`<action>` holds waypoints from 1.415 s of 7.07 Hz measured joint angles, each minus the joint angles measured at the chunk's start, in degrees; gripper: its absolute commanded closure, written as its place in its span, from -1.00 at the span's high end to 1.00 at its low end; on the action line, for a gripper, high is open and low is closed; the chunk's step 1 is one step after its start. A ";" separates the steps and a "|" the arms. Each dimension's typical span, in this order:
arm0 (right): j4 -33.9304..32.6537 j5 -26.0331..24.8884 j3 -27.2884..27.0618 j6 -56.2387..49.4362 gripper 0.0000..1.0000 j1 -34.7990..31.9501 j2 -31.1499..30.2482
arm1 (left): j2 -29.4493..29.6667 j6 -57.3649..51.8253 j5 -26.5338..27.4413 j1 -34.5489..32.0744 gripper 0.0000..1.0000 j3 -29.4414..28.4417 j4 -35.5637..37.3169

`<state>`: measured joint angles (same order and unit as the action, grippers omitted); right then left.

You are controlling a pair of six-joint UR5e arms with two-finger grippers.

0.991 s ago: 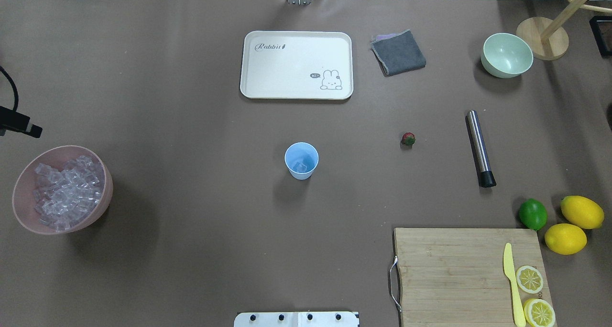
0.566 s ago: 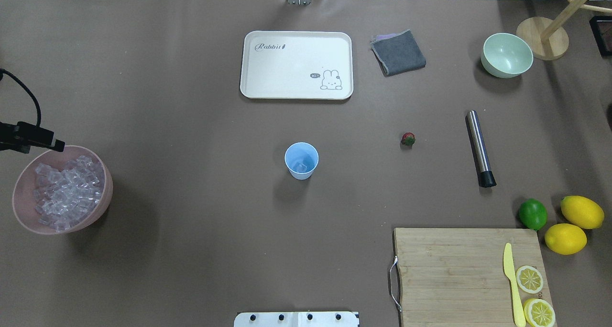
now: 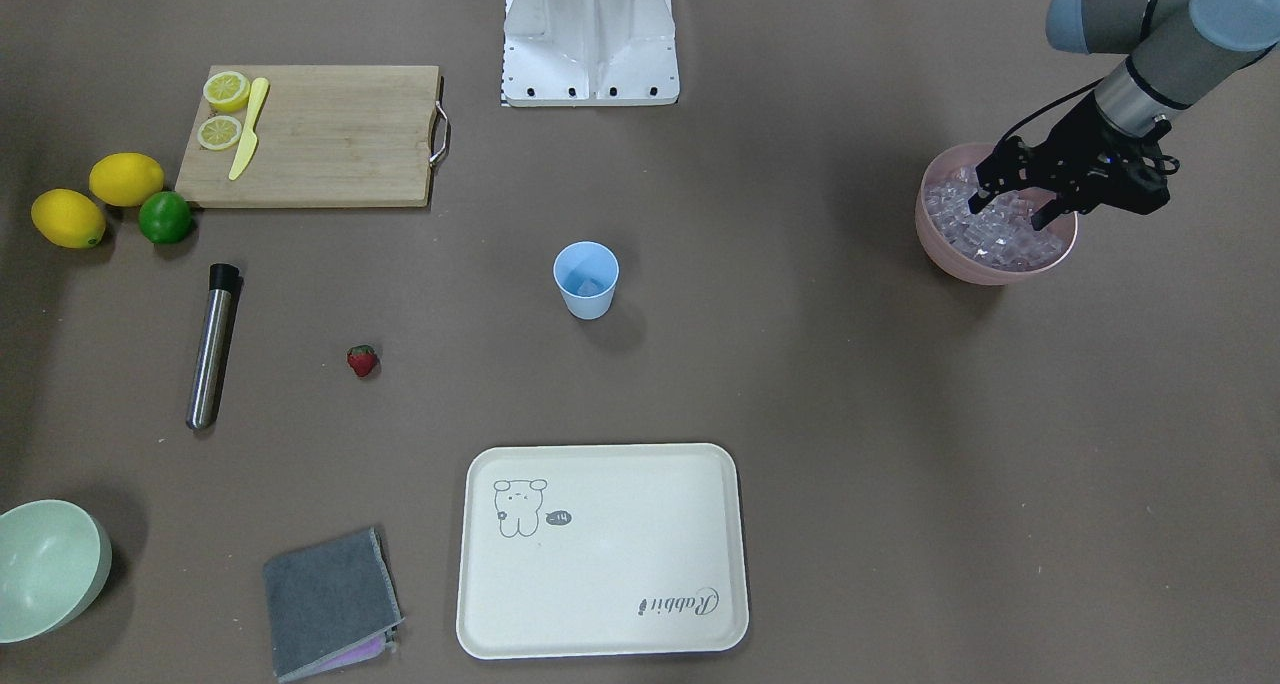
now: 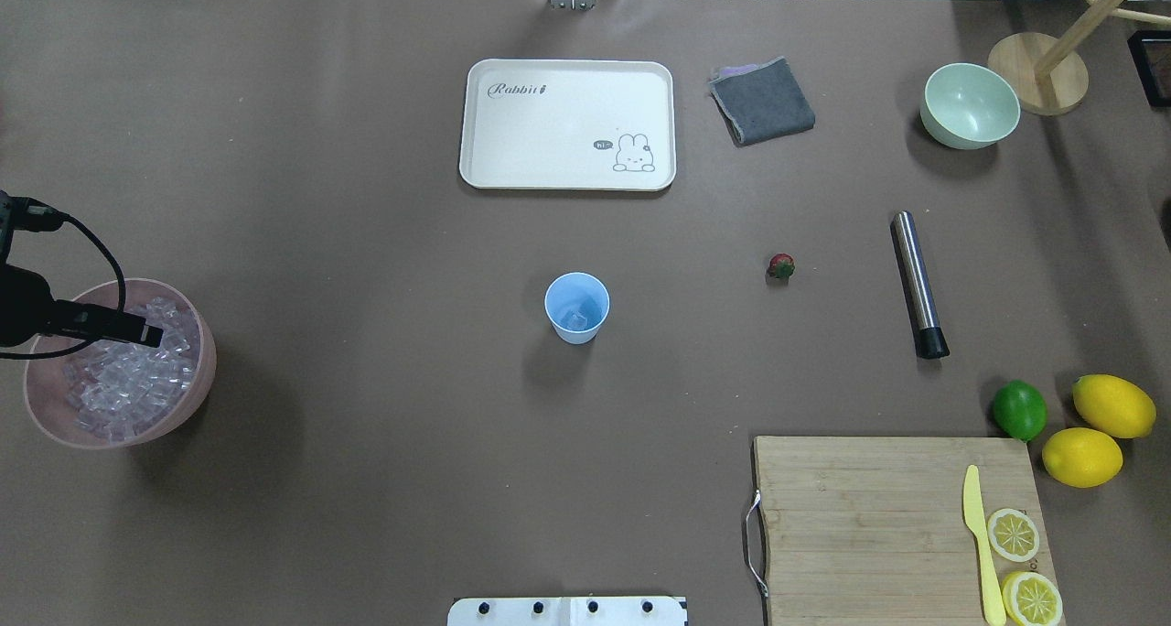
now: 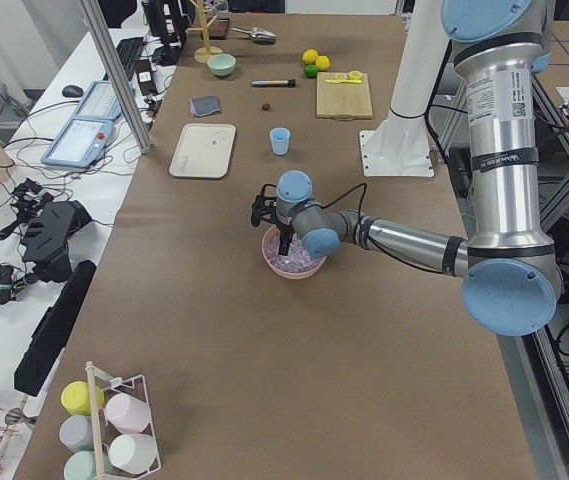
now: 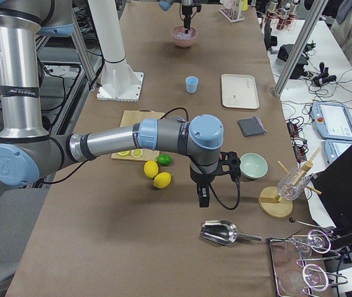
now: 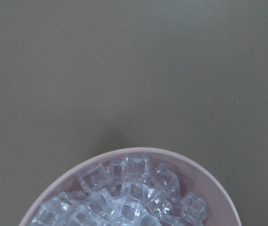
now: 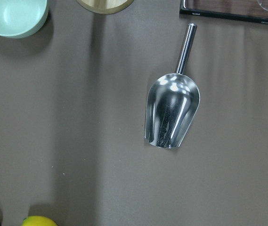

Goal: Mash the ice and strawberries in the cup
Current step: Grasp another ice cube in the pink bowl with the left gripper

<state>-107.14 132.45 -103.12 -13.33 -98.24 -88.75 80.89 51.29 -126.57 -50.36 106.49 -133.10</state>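
The light-blue cup point(image 4: 577, 307) stands upright mid-table with a clear ice cube point(image 4: 576, 318) in its bottom. More ice point(image 4: 128, 379) fills the pink bowl point(image 4: 203, 370) at the table's left end. My left gripper point(image 3: 1013, 204) hangs open just above that ice, fingers spread and pointing down into the bowl, nothing between them. In the left wrist view the ice point(image 7: 124, 197) fills the lower edge. The strawberry point(image 4: 780, 265) lies on the table right of the cup. My right gripper point(image 6: 203, 197) shows only in the exterior right view, near the lemons; it is open and empty.
A steel muddler point(image 4: 918, 283) lies right of the strawberry. A white tray point(image 4: 567, 72), grey cloth point(image 4: 762, 102) and pale green bowl point(image 4: 970, 104) sit at the far side. A cutting board point(image 4: 860, 516), lime point(image 4: 1019, 409) and lemons point(image 4: 1112, 405) are near right. A metal scoop point(image 8: 171, 110) lies under the right wrist.
My left gripper has come in from the table's left edge and moved down over the pink bowl, now above the ice. Nothing else has moved.
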 measured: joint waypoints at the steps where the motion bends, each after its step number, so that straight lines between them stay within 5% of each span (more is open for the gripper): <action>1: 0.00 0.00 -0.08 0.04 1.00 0.03 0.03 | -0.78 -0.32 0.42 0.49 0.86 -0.03 -0.74; 10: 0.00 0.00 -0.22 0.06 1.00 -0.05 -0.40 | -4.17 -0.44 2.10 3.48 0.79 -0.51 -7.68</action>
<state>-107.14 132.45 -103.34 -13.27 -98.29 -89.15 76.72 50.86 -124.47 -46.88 105.98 -140.77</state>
